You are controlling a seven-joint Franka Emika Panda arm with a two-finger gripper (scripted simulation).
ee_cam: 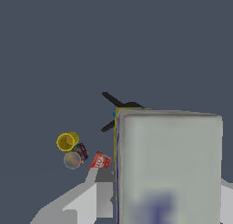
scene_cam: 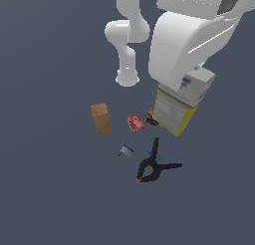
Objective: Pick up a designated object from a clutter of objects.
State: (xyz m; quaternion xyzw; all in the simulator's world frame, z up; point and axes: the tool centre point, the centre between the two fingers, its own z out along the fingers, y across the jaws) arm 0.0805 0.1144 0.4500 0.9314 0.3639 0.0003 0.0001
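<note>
We see the carton (scene_cam: 175,112) held up above the floor with our gripper (ee_cam: 159,196) right on top, one finger (ee_cam: 93,198) down its side, so we think it is grabbed and clearly lifted.

Below me the dark floor (scene_cam: 50,189) holds a brown box (scene_cam: 101,118), a red box (scene_cam: 135,123), a grey block (scene_cam: 126,151) and a black clamp (scene_cam: 153,167).

Carton (scene_cam: 175,112): white with yellow edges, blue-purple markings, a grey printed text panel. Box (scene_cam: 101,118) plain brown; small box (scene_cam: 135,123) red; clamp (scene_cam: 154,165) black; mug (ee_cam: 67,141) yellow.
</note>
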